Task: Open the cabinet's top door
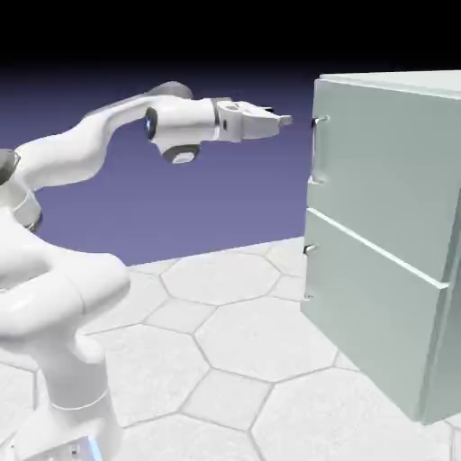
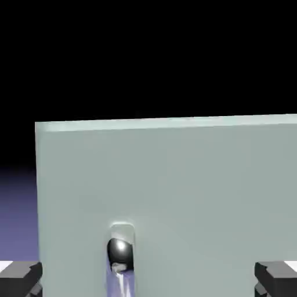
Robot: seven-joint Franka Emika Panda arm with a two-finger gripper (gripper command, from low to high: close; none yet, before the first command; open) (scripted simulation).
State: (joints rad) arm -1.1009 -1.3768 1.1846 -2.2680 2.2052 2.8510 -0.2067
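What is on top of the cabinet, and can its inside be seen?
Nothing shows on the cabinet; only a strip of its top near the front edge is in view. The top door and the lower panel are shut, so they hide the inside.

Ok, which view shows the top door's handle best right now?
The hand view: the handle sits large and head-on against the top door, low between the open gripper's fingertips. The exterior view shows the handle only edge-on, small, at the door's edge.
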